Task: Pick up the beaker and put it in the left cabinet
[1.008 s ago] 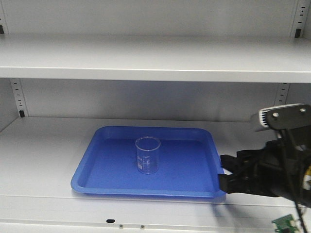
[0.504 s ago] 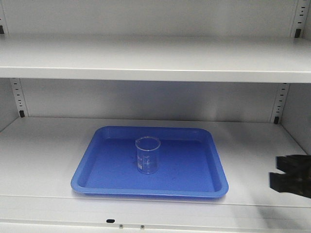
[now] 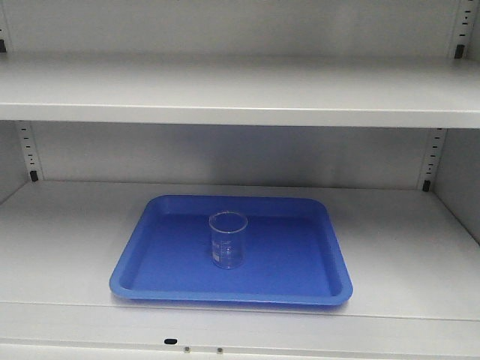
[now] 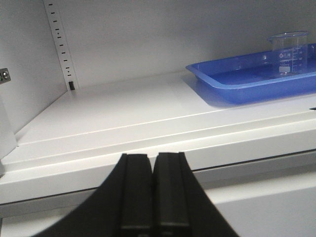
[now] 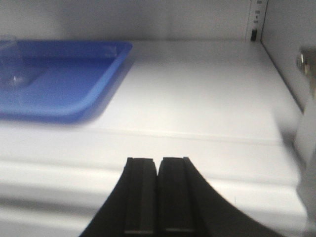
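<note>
Since a second ago: right arm has pulled clean out of the front view, it was parked just off the tray's right edge before and now that corner of the shelf is bare; beaker and tray haven't budged.
Left gripper (image 4: 153,195): my fingers are pressed flat together, nothing between them, hanging just in front of the shelf's front lip and a bit below it.
Slotted rail (image 4: 61,43): up and to the left of my left gripper, in the back corner, with a small black clip near the bottom.
Left cabinet (image 3: 67,232): light grey shelf spread out ahead of both grippers, another shelf above it.
Tray (image 3: 165,277): blue, sits flat on the shelf, ahead and off to the right of my left gripper, ahead and to the left of my right one.
Beaker (image 3: 228,239): clear glass, upright in the tray roughly at its middle, far right and well ahead from the left wrist cam; in the right wrist cam it's only a blurry bit at the far left edge.
Right gripper (image 5: 157,195): also pinched closed and empty, out in front of the shelf edge, well apart from the tray.
</note>
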Robot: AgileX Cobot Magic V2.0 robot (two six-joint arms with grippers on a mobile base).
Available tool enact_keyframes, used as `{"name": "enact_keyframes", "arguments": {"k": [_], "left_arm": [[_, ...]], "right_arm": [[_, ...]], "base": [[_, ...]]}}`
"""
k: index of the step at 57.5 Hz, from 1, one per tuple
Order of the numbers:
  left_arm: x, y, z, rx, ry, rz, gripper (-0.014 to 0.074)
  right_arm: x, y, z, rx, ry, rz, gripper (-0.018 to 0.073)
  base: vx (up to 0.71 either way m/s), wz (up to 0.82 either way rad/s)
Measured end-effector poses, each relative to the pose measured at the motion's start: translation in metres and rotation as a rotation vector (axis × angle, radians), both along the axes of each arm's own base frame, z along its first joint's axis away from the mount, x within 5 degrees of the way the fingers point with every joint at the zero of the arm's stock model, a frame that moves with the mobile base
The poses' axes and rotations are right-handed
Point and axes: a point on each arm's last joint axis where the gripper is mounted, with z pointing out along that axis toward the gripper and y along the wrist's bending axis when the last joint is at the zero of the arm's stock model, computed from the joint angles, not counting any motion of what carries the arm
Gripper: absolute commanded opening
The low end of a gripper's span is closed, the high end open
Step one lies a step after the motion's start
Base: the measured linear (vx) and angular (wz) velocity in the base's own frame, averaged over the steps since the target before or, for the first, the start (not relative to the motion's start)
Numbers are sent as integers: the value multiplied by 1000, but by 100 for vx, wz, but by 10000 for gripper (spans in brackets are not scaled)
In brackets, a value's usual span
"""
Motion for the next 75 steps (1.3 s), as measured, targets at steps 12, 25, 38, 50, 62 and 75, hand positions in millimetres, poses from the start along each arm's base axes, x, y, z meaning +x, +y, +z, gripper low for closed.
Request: {"name": "enact_keyframes", "arguments": {"k": [12, 25, 38, 50, 62, 75], "left_arm": [[0, 0, 0, 0, 0, 0, 1], [0, 0, 0, 0, -3, 0, 1], [0, 0, 0, 0, -1, 0, 1], [0, 0, 0, 0, -1, 0, 1], [0, 0, 0, 0, -1, 0, 1], [0, 0, 0, 0, -1, 0, 1]], "right_arm": [[-34, -5, -59, 6, -43, 0, -9], [-47, -8, -71, -20, -91, -13, -8], [-47, -10, -70, -27, -104, -44, -6], [-47, -10, -70, -27, -113, -46, -6], [-47, -10, -70, -27, -113, -46, -6], [-47, -10, -70, -27, -113, -46, -6]], "base": [[0, 0], [0, 0], [0, 0], [0, 0], [0, 0], [0, 0]]}}
